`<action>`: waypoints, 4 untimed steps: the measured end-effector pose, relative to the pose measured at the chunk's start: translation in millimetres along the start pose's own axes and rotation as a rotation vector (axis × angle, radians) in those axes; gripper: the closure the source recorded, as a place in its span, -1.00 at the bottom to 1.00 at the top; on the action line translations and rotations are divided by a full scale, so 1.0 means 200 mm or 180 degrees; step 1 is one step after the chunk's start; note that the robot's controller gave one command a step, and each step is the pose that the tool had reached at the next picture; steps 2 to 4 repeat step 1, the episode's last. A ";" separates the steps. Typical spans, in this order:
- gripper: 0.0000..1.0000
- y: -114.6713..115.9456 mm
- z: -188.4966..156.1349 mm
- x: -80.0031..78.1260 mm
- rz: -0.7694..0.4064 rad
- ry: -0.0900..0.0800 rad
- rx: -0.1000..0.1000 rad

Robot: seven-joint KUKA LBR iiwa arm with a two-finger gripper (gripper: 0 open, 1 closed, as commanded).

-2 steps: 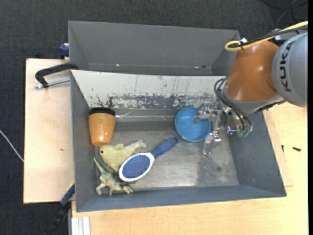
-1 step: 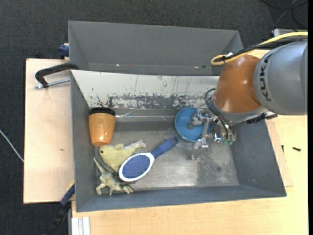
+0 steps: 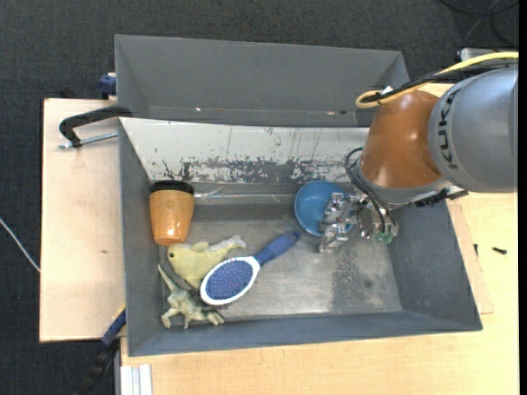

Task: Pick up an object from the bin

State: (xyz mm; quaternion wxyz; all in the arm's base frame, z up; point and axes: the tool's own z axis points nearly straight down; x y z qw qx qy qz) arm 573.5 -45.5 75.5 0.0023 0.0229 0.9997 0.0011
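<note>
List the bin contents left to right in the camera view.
orange cup → blue brush → round blue bowl. Yellow soft toy and green dinosaur figure overlap cup and brush, so left unplaced.

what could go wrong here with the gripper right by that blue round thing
1. The gripper sits at the right edge of the blue round bowl, not over its middle, so it may shove the bowl to the left instead of taking it.
2. The blue brush has its handle tip near the bowl; a shoved bowl could knock it.
</note>
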 end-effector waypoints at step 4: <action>1.00 0.04 -0.82 0.01 -0.0579 -0.0035 0.0009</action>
